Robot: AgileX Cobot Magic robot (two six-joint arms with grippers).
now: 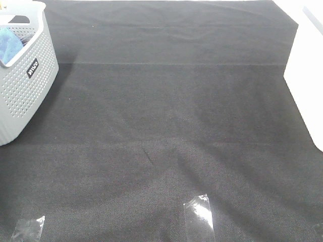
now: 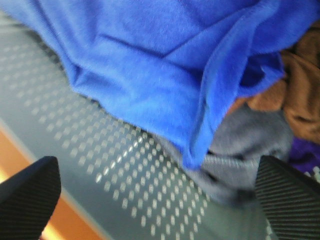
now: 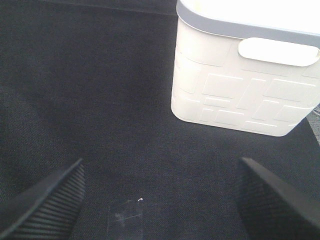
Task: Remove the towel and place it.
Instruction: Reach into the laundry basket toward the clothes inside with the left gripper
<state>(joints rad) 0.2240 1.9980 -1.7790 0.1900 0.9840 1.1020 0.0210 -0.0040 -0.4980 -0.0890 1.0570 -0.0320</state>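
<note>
The towel (image 2: 165, 80), bright blue and fluffy with a stitched hem, lies bunched inside the grey perforated basket (image 1: 25, 85) at the far left; only a blue corner of the towel (image 1: 9, 43) shows in the exterior high view. My left gripper (image 2: 160, 200) hangs open just over the towel, inside the basket, its dark fingertips (image 2: 27, 192) wide apart and holding nothing. My right gripper (image 3: 160, 205) is open above the black mat, empty, facing the white basket (image 3: 240, 95). Neither arm shows in the exterior high view.
Under the towel lie a grey cloth (image 2: 245, 145), a brown cloth (image 2: 295, 85) and a bit of purple fabric (image 2: 305, 152). The white basket (image 1: 308, 75) stands at the right edge. Clear tape pieces (image 1: 199, 214) stick to the black mat (image 1: 166, 126) near the front.
</note>
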